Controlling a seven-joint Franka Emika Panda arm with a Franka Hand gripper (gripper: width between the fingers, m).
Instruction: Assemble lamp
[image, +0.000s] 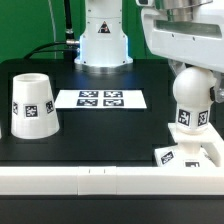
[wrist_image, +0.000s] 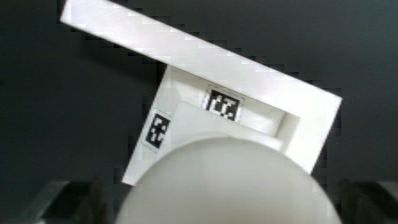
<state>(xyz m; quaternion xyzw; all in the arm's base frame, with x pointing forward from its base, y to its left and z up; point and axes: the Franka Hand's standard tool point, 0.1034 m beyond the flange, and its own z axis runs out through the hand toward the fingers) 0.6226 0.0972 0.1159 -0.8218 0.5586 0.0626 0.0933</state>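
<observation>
The lamp's bulb (image: 190, 100) stands upright on the flat square base (image: 190, 155) at the exterior view's right, by the table's white front wall. The tapered shade (image: 33, 103) stands mouth down at the exterior view's left. My gripper (image: 186, 66) hangs straight over the bulb's top. In the wrist view the bulb's dome (wrist_image: 222, 185) fills the space between my two dark fingers (wrist_image: 75, 203). The base (wrist_image: 222, 115) shows beyond it, turned at an angle. The jaws are closed around the bulb's top.
The marker board (image: 100, 98) lies flat in the middle at the back. The robot's white pedestal (image: 104, 40) stands behind it. A low white wall (image: 90, 180) runs along the table's front edge, and it also shows in the wrist view (wrist_image: 196, 55).
</observation>
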